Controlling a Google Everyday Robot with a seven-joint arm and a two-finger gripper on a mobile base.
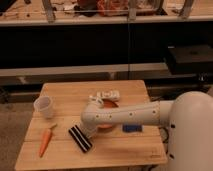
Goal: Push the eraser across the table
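Black striped eraser (80,138) on wooden table (67,95), gripper (114,94) by red bowl (110,104), grip unclear.

Likely a lab or workshop: a long dark shelving unit (100,45) at 12 o'clock carries cluttered gear (115,6) behind a small wooden table (65,95); the gripper (86,131) sits toward the table's 6 o'clock edge.

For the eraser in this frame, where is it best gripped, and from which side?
Probably across the narrow width at mid-length, coming from straight above. The eraser lies flat on the table, a long block running diagonally, so its short span suits a parallel grip. The gripper sits low at its upper right side.
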